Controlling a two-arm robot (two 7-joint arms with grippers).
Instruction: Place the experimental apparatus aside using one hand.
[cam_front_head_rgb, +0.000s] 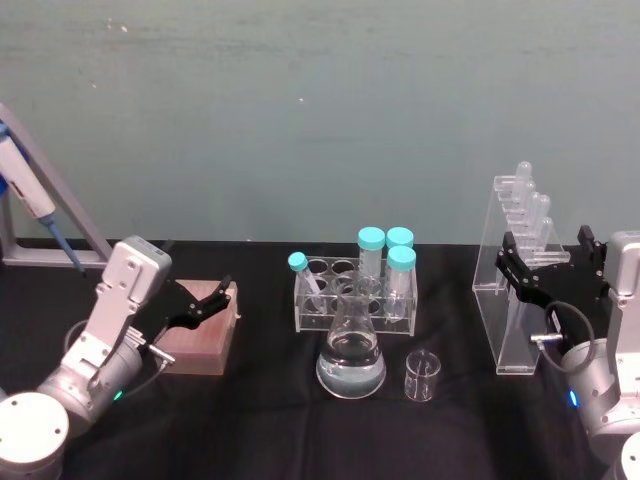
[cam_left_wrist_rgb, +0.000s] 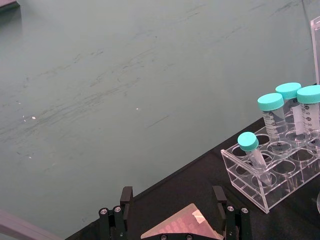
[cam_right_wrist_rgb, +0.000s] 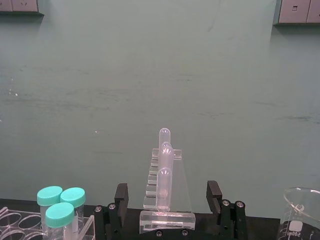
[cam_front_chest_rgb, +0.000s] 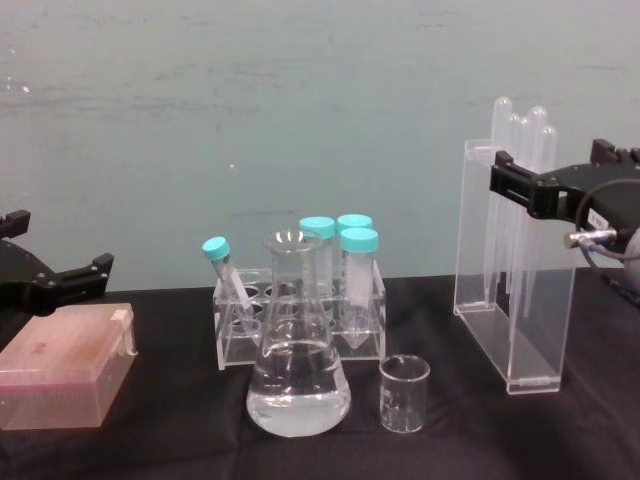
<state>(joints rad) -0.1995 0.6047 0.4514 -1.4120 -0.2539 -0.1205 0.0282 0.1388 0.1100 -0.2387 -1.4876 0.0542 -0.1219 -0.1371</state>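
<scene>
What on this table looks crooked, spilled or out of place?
The small teal-capped tube leans diagonally in the clear rack, while the three larger capped tubes stand upright. No spill or breakage shows; the flask and beaker stand upright.

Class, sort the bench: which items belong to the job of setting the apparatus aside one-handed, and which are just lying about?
Job in hand:
pipette stand
conical flask
small beaker
right gripper, open at the stand

Lying about:
tube rack
pink box
left gripper, open above the pink box
handheld pipette, far left
</scene>
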